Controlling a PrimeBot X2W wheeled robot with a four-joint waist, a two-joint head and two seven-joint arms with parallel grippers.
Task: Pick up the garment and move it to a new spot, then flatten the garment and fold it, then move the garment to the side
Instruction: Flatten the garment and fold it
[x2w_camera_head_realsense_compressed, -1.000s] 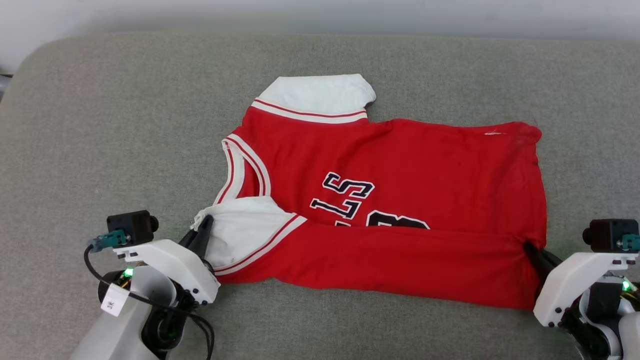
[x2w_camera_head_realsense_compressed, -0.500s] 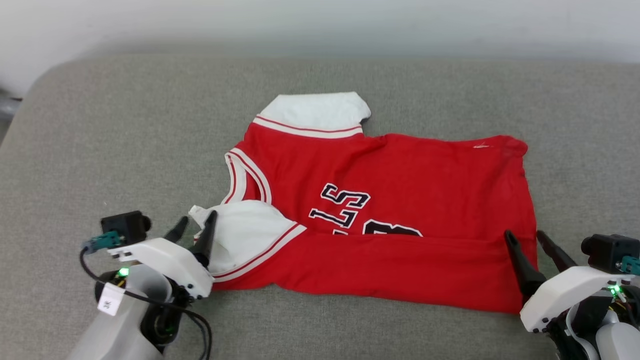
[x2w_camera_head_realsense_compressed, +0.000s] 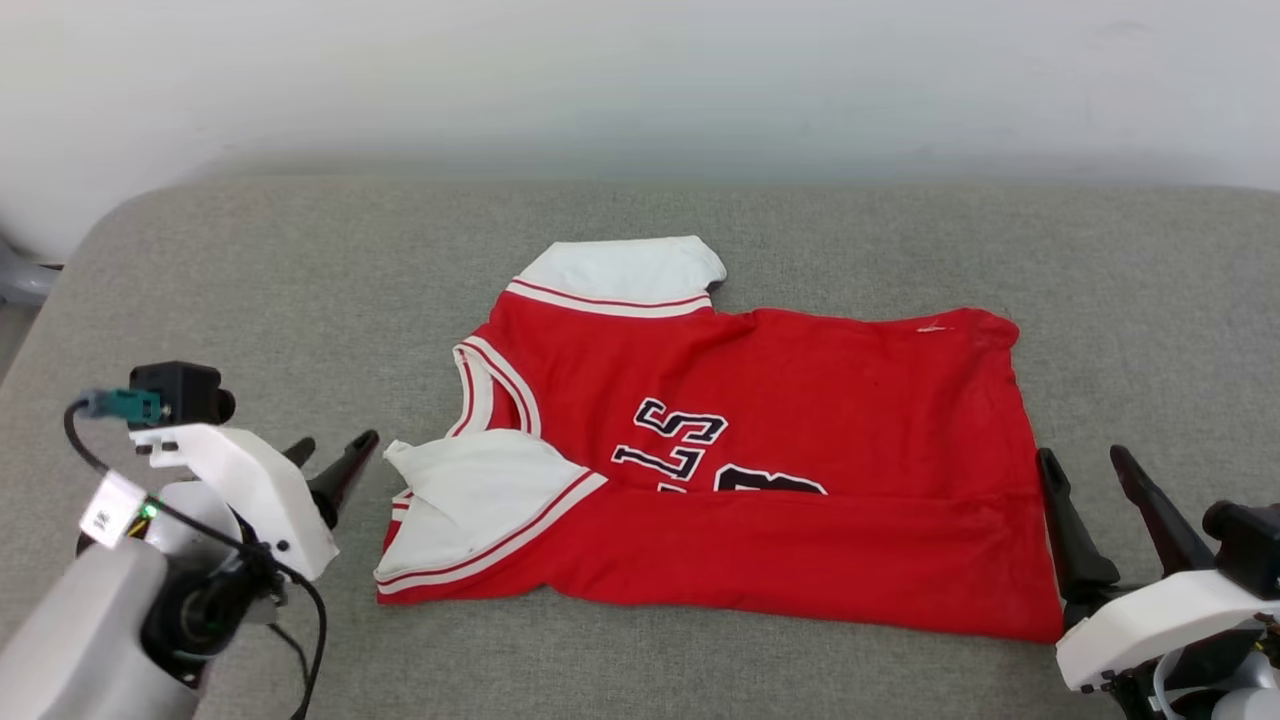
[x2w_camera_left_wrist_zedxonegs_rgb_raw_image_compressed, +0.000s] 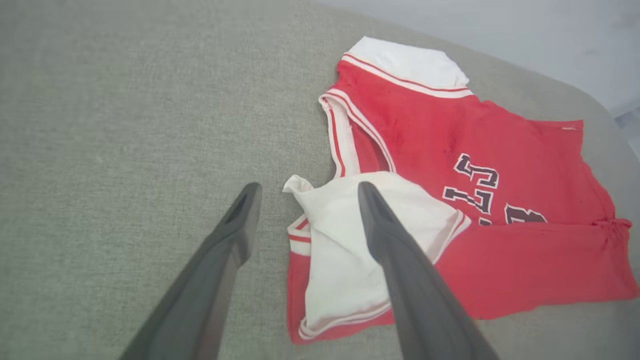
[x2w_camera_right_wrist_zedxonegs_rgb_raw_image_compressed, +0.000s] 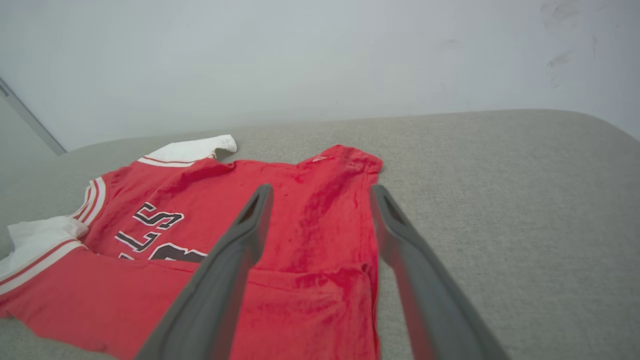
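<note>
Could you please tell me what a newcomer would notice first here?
The red garment with black numerals lies on the grey cushion, its near edge folded over. The left tool sits open beside the white sleeve; the right tool sits open at the hem end.

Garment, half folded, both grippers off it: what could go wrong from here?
1. The near sleeve lies bunched, its corner sticking out; the next fold may press in a crease.
2. The right gripper stands open close to the hem of the garment; a careless move could snag and undo the folded strip.
3. The far sleeve lies unfolded, so the result may be lopsided.
</note>
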